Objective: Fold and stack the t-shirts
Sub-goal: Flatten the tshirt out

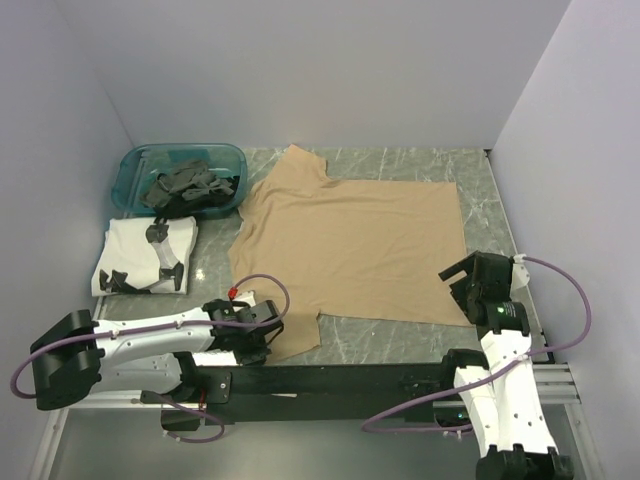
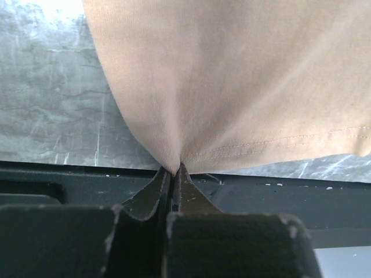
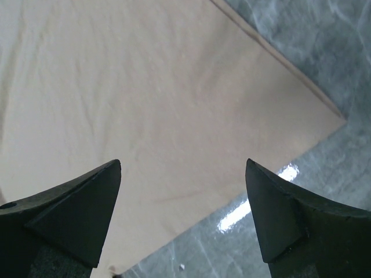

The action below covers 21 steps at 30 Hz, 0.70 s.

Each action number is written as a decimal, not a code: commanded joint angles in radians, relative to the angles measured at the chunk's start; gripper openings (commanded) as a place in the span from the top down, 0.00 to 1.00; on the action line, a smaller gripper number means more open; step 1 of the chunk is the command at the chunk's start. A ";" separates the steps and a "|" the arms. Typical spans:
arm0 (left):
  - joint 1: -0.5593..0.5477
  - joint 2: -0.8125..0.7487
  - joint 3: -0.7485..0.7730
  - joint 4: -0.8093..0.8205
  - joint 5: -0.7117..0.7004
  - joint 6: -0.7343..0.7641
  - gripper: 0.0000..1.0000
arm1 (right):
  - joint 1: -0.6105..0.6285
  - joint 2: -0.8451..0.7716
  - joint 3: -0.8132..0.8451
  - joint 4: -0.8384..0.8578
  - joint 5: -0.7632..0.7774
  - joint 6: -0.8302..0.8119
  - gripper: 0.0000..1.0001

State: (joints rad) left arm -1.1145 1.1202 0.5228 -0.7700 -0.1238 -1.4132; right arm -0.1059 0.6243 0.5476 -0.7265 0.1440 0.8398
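Tan t-shirt (image 1: 350, 240): spread flat across the middle of the table (image 1: 480, 180), straight bottom edge to the right, one flap at the far left and another at the near left reaching the front edge.
Left gripper (image 2: 174, 171): jaws pressed together on a pinch of the tan cloth, which fans up and away from the tips.
Grip point: the near-left flap, probably a sleeve, since a stitched hem runs off to the right; the overhead view is too coarse to be sure.
Right gripper (image 3: 183, 163): fingers spread wide with nothing between them, poised over the shirt's near-right corner; contact with the cloth cannot be told.
Cloth under it: smooth with light creases, its corner lying on grey marbled tabletop.
White t-shirt (image 1: 145, 255): dark print, in a compact, roughly folded shape on the table's left side, apart from the tan one.
Dark t-shirts (image 1: 190, 188): crumpled heap inside the tub.
Teal tub (image 1: 128, 180): see-through, at the far-left corner, just behind the white shirt.
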 commanded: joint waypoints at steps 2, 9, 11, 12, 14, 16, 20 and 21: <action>-0.004 -0.036 -0.012 0.031 -0.028 0.019 0.99 | -0.008 0.015 0.000 -0.088 -0.072 0.084 0.07; -0.004 -0.099 -0.049 0.067 -0.027 0.025 0.99 | -0.008 0.237 -0.069 -0.091 -0.202 0.074 0.09; -0.004 -0.109 -0.058 0.084 -0.023 0.025 0.99 | -0.006 0.253 -0.069 -0.076 -0.182 0.081 0.11; -0.004 -0.111 -0.063 0.089 -0.027 0.022 0.99 | -0.006 0.256 -0.067 -0.073 -0.167 0.091 0.11; -0.004 -0.105 -0.067 0.093 -0.033 0.013 0.99 | -0.008 0.252 -0.069 -0.070 -0.120 0.096 0.12; -0.005 -0.096 -0.061 0.097 -0.031 0.011 0.99 | -0.006 0.239 -0.067 -0.077 -0.077 0.097 0.13; -0.005 -0.091 -0.053 0.095 -0.034 0.013 0.99 | -0.008 0.226 -0.069 -0.087 -0.023 0.096 0.16; -0.004 -0.089 -0.050 0.086 -0.037 0.013 0.99 | -0.008 0.226 -0.075 -0.085 -0.012 0.097 0.18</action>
State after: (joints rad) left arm -1.1145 1.0256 0.4637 -0.6952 -0.1398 -1.4002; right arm -0.1059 0.8658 0.4675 -0.8085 0.0509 0.9230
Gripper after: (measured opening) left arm 0.025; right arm 0.835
